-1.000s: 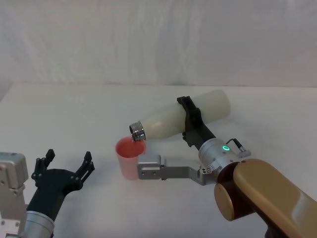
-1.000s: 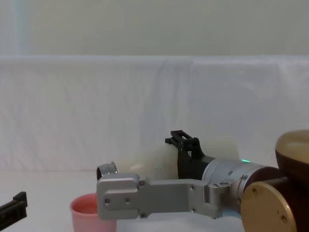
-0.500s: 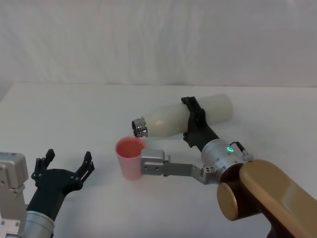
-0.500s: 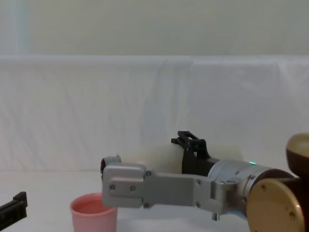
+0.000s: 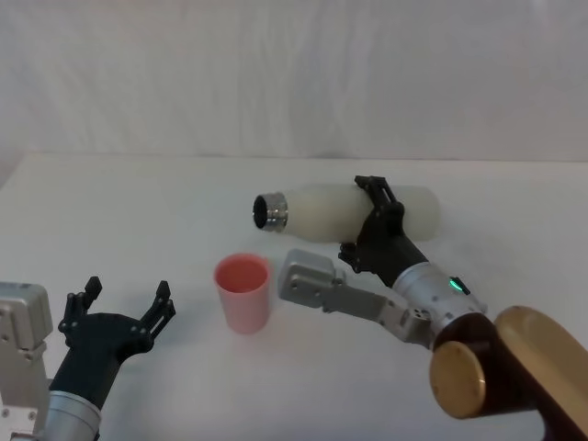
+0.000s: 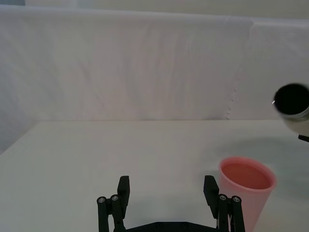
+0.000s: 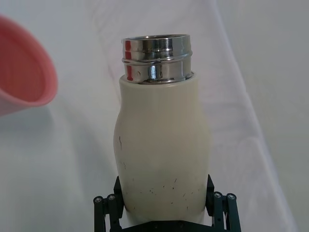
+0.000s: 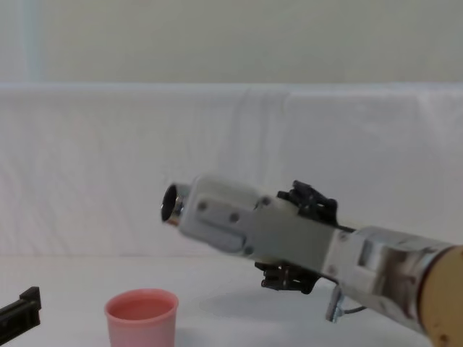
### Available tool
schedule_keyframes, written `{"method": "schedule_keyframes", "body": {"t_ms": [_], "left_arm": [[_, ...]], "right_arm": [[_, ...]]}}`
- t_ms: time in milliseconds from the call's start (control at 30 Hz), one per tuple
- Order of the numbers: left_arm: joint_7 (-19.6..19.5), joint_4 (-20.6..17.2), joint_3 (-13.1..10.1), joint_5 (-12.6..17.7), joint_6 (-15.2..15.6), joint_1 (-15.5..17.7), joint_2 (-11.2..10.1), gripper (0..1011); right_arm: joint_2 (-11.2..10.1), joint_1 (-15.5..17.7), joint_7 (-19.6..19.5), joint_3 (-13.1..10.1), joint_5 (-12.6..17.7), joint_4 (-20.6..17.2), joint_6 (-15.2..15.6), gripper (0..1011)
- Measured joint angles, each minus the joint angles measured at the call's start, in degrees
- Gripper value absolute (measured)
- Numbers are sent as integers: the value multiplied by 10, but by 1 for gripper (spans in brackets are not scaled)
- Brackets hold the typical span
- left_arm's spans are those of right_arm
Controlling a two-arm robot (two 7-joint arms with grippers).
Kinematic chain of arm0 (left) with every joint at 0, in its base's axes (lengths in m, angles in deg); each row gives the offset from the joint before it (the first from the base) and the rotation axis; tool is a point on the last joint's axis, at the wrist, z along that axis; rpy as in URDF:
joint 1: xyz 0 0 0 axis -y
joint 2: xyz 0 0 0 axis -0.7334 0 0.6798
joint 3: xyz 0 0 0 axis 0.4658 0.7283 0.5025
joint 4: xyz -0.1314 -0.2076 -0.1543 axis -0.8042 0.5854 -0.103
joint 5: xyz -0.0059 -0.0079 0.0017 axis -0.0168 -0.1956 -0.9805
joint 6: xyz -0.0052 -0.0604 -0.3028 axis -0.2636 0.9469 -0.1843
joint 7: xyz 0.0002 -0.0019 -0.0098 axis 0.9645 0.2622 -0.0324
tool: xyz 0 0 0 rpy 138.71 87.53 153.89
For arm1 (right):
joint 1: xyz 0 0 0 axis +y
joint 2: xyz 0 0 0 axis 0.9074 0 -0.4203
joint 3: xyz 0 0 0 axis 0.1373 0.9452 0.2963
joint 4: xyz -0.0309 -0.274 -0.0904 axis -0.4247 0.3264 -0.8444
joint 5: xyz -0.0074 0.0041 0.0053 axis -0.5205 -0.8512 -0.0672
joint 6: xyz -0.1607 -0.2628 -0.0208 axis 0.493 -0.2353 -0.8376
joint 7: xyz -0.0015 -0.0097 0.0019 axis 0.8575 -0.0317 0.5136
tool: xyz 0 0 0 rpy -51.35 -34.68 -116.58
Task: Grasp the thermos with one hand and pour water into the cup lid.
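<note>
A: Where's the thermos (image 5: 340, 209)?
B: Off the table, lying nearly level in the right gripper (image 5: 381, 225), fingers clamped round its body. Cream-white, matte, few dark specks, shiny threaded steel neck pointing left.
A: Cup lid (image 5: 243, 292)?
B: Pink, upright, nearer and left of the neck.
A: Left gripper (image 5: 118, 317)?
B: Near left, fingers spread wide, holding nothing.
</note>
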Motion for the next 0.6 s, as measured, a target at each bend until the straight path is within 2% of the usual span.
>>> {"method": "schedule_keyframes", "body": {"t_ms": [167,300,367,400,500,567,600], "left_arm": [[0,0,0,0,0,0,0,1001],[0,0,0,0,0,0,0,1001],[0,0,0,0,0,0,0,1001],[0,0,0,0,0,0,0,1001],[0,0,0,0,0,0,0,1001],[0,0,0,0,0,0,0,1001],[0,0,0,0,0,0,0,1001]], "right_arm": [[-2,40,0,-36,60,-44,-12,953],[-1,59,4,-58,95,-62,-19,953],[1,73,11,-77,129,-77,-24,953],[1,73,11,-77,129,-77,-24,953],[5,90,26,-105,185,-93,-33,953],[6,94,31,-113,203,-97,-35,953],[8,100,39,-124,228,-103,-37,953]]}}
